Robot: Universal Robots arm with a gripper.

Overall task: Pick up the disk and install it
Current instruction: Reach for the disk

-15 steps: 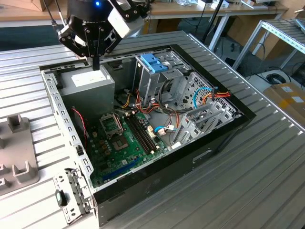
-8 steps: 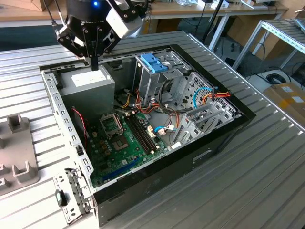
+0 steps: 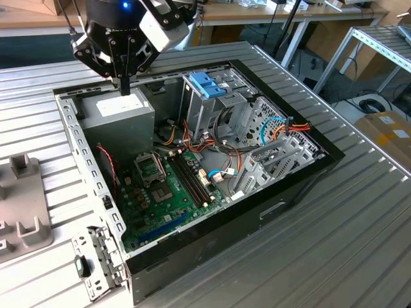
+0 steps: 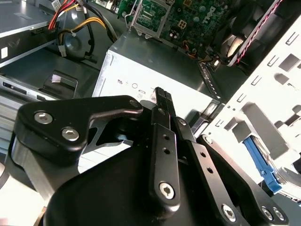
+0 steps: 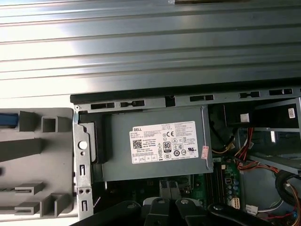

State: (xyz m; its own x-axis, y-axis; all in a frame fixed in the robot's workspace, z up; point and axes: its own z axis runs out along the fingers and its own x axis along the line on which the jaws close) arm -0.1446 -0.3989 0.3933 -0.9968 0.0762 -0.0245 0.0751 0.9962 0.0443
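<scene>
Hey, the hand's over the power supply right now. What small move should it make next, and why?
Probably a sideways slide toward the grey holder outside the case wall. The hand hangs shut and empty over the power supply, and a blue edge, perhaps the disk's frame, shows on that holder.

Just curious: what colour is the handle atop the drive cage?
Blue; the handle shows best in the exterior view.
</scene>
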